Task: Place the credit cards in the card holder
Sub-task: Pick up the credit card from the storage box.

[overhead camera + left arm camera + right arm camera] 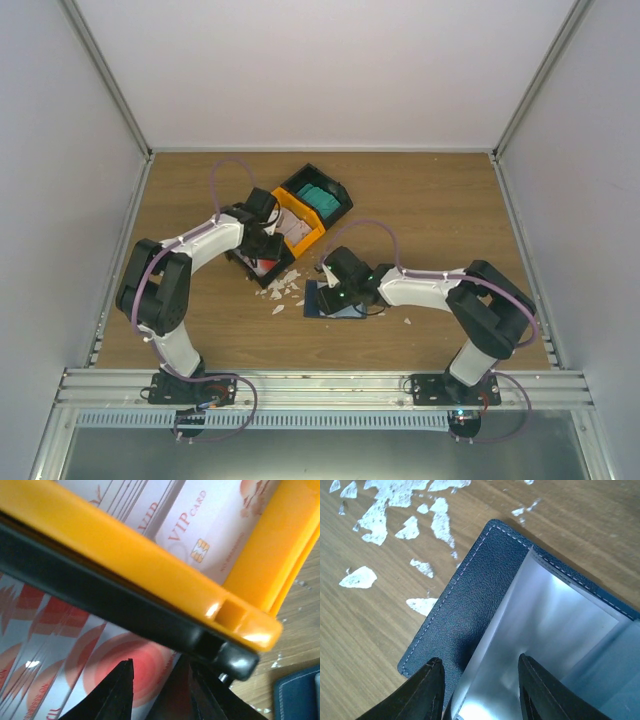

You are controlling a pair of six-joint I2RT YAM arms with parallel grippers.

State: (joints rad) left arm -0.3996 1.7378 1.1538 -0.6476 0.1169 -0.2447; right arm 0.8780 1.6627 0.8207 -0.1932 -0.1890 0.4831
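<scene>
grained matt navy card holder (465,610), shiny clear plastic sleeve (550,630); orange bin (125,555) glossy smooth plastic; table (370,630) matt wood.

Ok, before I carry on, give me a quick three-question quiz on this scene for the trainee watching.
1. True or false: the card holder lies shut on the table.
2. Which credit cards lie under the left pincer? A teal; B white with a red blotch; C pale VIP.
3. Fill in: the VIP cards sit in the ___ bin.
Key: 1 false, it lies open under the right pincer; 2 B, the red-blotch cards; 3 orange.
</scene>
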